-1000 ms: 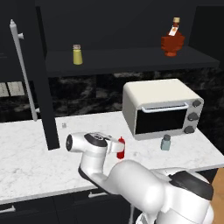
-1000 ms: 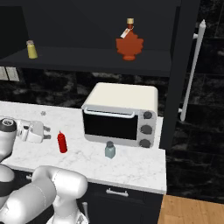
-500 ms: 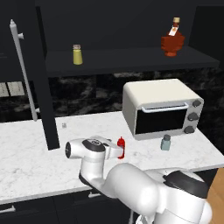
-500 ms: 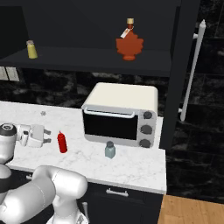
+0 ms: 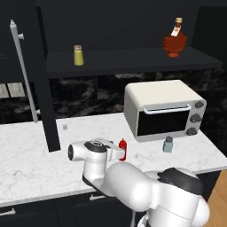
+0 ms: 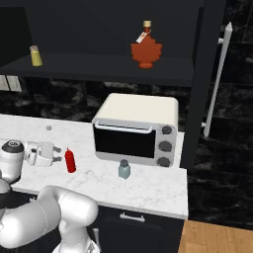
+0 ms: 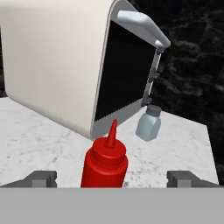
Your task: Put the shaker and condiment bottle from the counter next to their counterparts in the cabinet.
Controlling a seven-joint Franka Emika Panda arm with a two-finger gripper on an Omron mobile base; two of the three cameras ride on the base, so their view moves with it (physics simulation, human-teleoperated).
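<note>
The condiment bottle point(image 7: 105, 162), slim and red with a pointed nozzle, stands upright on the white marble counter point(image 5: 26, 159) in front of the toaster oven's left corner. My gripper point(image 7: 112, 179) is open and level with it, one fingertip point(image 7: 41, 178) on each side, neither touching. From the side, the gripper point(image 6: 58, 154) sits just left of the condiment bottle point(image 6: 70, 160). The pale blue-grey shaker point(image 6: 124, 169) stands farther right, near the counter's front. On the black cabinet point(image 5: 133, 62) shelf are a yellow shaker point(image 5: 78, 55) and a reddish-brown bottle point(image 5: 174, 40).
A cream toaster oven point(image 5: 164, 111) fills the right back of the counter, close behind both objects. The open cabinet door with its silver bar handle point(image 5: 20, 71) hangs at the left, its lower edge near the counter. Another door handle point(image 6: 217, 81) stands at the right.
My hand has sunk a little and settled level with the red bottle. The jaws have stayed open. The bottle and shaker have not moved.
</note>
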